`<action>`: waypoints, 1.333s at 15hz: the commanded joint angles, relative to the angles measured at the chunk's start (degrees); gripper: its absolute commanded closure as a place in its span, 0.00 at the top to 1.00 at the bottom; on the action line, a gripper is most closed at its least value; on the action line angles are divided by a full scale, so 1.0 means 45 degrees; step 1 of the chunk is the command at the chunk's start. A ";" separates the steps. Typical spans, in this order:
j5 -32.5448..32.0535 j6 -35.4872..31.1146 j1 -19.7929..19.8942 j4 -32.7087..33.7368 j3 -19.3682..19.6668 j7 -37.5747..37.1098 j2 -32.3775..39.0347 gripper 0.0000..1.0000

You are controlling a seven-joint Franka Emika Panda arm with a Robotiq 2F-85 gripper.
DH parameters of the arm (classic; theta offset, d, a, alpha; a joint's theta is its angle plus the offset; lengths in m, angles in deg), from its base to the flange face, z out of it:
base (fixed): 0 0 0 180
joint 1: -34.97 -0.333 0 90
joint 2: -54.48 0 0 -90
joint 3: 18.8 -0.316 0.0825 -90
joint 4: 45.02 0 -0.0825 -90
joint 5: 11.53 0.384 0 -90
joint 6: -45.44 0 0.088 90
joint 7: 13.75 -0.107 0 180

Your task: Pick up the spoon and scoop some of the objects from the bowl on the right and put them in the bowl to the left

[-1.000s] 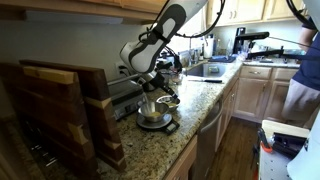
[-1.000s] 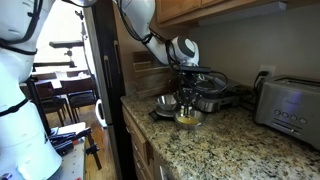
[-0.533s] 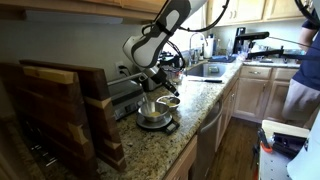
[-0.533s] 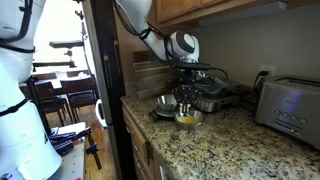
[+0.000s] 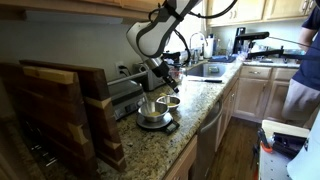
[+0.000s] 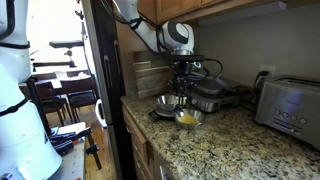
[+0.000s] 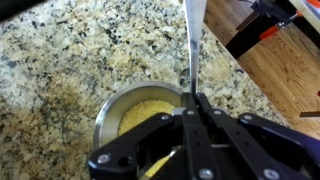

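Note:
My gripper (image 7: 197, 105) is shut on a metal spoon (image 7: 190, 40), whose handle runs straight out between the jaws in the wrist view. Below it sits a steel bowl of yellow grains (image 7: 140, 118) on the granite counter. In both exterior views the gripper (image 5: 160, 78) (image 6: 183, 80) hangs a little above two steel bowls. The bowl with yellow grains (image 6: 187, 118) stands nearer the counter's edge. The other bowl (image 6: 167, 102) sits on a dark tray behind it. Both bowls also show close together under the gripper (image 5: 152, 112). The spoon's scoop end is hidden.
Wooden cutting boards (image 5: 60, 110) stand on the counter. A silver appliance (image 6: 215, 95) sits behind the bowls and a toaster (image 6: 290, 105) is further along. The counter's edge (image 6: 140, 130) is close to the bowls. A sink (image 5: 205, 70) and a person (image 5: 305, 70) are beyond.
My gripper has risen from just over the bowls to a little higher, with the spoon still in it. The bowls have not moved.

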 commanded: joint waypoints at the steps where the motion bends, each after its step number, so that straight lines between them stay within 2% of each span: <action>1: -0.0025 -0.0428 -0.0238 -0.1378 0.0037 0.0179 -0.1532 0.02; 7: -0.0556 -0.0327 -0.0917 -0.1315 -0.0063 0.0067 -0.1711 0.02; 12: -0.2008 -0.0595 -0.1574 -0.1364 -0.0132 -0.0591 -0.1471 0.02; 20: -0.4306 -0.2203 -0.2036 -0.2436 -0.0391 -0.2443 -0.1536 0.02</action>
